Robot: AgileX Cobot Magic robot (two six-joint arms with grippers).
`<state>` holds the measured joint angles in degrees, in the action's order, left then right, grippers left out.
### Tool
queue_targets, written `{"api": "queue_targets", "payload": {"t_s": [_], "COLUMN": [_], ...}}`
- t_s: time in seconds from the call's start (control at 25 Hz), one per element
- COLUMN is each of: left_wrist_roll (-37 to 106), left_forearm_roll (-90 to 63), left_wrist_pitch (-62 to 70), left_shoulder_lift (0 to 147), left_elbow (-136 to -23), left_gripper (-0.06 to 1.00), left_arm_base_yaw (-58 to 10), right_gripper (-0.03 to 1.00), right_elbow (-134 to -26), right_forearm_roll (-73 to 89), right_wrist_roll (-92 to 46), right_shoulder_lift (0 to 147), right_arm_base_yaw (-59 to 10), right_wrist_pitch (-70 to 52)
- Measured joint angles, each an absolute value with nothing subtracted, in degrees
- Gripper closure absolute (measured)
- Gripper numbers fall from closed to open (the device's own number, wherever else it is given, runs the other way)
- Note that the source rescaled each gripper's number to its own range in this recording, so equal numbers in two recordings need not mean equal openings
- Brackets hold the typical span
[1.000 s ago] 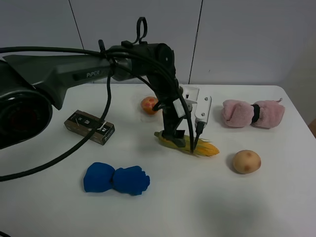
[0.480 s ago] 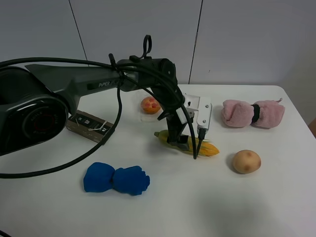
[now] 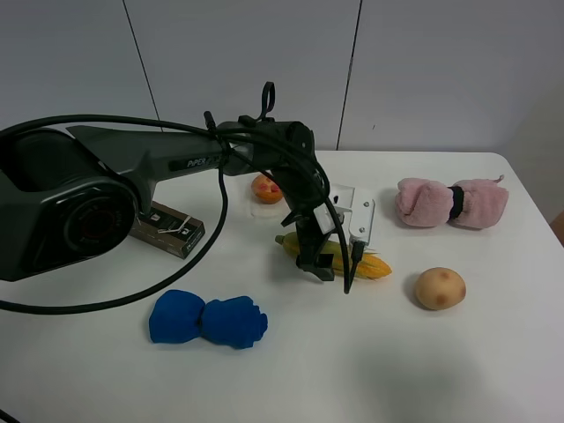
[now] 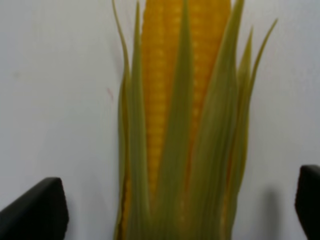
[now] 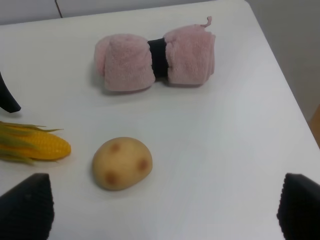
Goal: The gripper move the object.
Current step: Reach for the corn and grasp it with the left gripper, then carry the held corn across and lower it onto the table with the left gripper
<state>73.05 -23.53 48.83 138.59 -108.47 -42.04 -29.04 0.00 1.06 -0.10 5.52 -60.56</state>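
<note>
The white table (image 3: 493, 352) holds the corn (image 3: 368, 265) near its middle, between the wide-open fingers of the left gripper (image 3: 332, 273). It looks light, hard and slippery; grab its fat middle. The right gripper (image 5: 165, 210) is open and empty too.

The corn cob (image 3: 368, 265) lies left of the potato (image 3: 440, 288).

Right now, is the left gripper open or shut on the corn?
Open. In the wrist view, the fingers of the left gripper stand clear of the corn, with bare table on each side.
</note>
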Motion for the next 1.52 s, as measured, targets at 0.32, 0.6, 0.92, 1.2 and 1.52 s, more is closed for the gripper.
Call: {"api": "queue_targets", "payload": {"t_s": [0.32,0.6,0.92,1.2,1.52], "left_wrist_roll": [73.44,73.44,73.77,73.84,72.02], "left_forearm_roll": [-23.53,-23.59,-23.93,-23.98,-23.92], "left_wrist_pitch": [48.75,48.83,48.6,48.16,47.88], "left_shoulder_lift": [139.7,140.26,140.57,140.67,139.31], "left_elbow": [-108.47,-108.47,-108.47,-108.47,-108.52], "left_gripper": [0.12,0.12,0.15,0.84,0.94], "left_arm_base_yaw": [-42.04,-42.04,-42.04,-42.04,-42.04], "right_gripper": [-0.03,-0.03,-0.03,-0.03,-0.03], "right_elbow": [-29.04,-29.04,-29.04,-29.04,-29.04], "right_forearm_roll": [0.0,0.0,0.0,0.0,0.0], "right_wrist_roll": [1.06,1.06,1.06,1.06,1.06], "right_shoulder_lift": [-0.1,-0.1,-0.1,-0.1,-0.1], "right_arm_base_yaw": [5.52,5.52,5.52,5.52,5.52], "right_wrist_pitch": [-60.56,-60.56,-60.56,-60.56,-60.56]}}
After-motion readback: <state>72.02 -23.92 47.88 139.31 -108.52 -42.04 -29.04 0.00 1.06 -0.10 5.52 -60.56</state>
